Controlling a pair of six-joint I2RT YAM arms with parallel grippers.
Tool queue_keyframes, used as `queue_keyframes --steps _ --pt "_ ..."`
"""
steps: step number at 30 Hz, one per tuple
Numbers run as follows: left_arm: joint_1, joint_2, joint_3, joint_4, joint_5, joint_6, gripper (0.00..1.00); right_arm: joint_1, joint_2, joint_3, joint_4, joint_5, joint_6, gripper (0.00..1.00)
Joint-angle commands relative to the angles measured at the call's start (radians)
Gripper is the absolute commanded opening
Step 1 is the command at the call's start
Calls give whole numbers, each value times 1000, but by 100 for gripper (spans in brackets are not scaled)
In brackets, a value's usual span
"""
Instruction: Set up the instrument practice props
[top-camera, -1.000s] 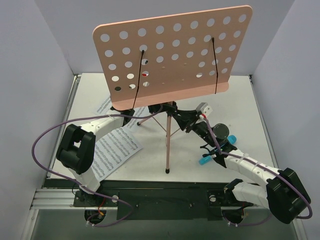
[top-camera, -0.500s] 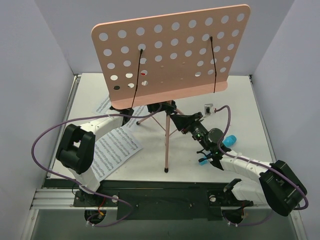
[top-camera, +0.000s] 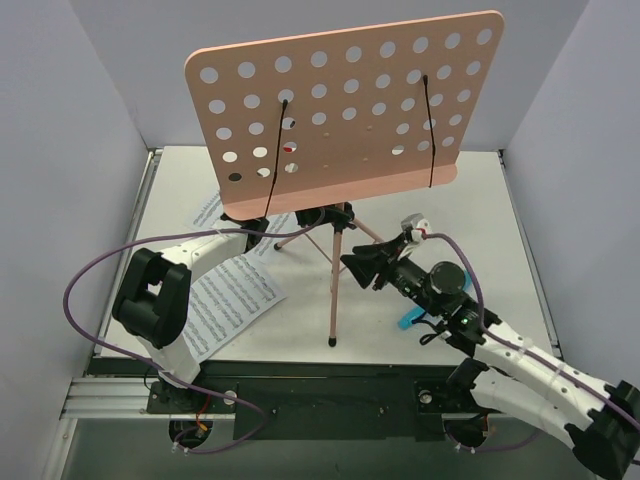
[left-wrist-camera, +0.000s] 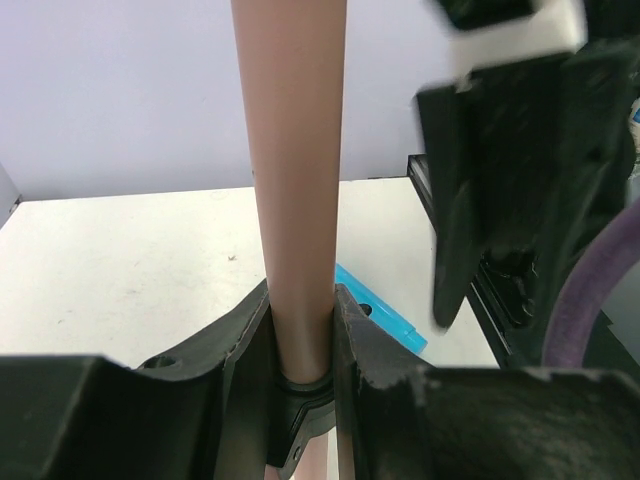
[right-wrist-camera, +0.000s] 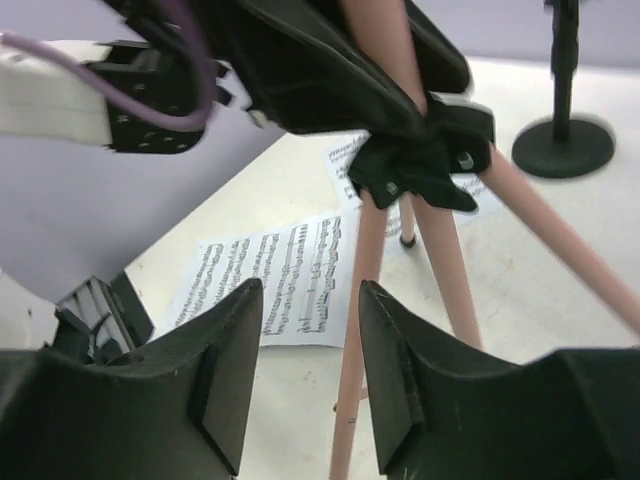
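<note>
While the music stand (top-camera: 330, 187) stands upright centrally, done: legs (top-camera: 334, 300) spread.
Remaining: music sheets (top-camera: 225, 300) lie near left, desk (top-camera: 302, 78) bare.
Left gripper (left-wrist-camera: 300, 335): clamped on pole (left-wrist-camera: 290, 150).
Right gripper (right-wrist-camera: 305, 380): parted, empty, by legs.

Plain pale grey walls (top-camera: 60, 150) enclose a white worktop (top-camera: 490, 200) on three sides. A metal rail (top-camera: 100, 403) runs along its near edge.

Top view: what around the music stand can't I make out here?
- Second music sheet: top view, mostly hidden under the music stand and the left arm.
- Blue object: top view, largely covered by the right arm; left wrist view shows a good length of it.
- Notes on the near sheet: top view, too small to read.
</note>
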Motion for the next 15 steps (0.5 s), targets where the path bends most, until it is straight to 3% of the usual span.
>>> queue_keyframes --steps 1,4,6,10,15 --pt "-21 39 -41 -91 46 3 0 16 -172 94 -274 -65 -435 43" --pt "-22 45 -41 -67 44 -21 0 18 -201 126 -375 -103 -748 48" --pt "-22 51 -41 -44 47 -41 0 16 -201 134 -394 -109 -865 52" --pt "-22 51 -41 -37 49 -44 0 16 -140 165 -372 -145 -1029 56" --pt "-22 53 -41 -37 52 -46 0 3 -36 228 -331 -163 -1109 55"
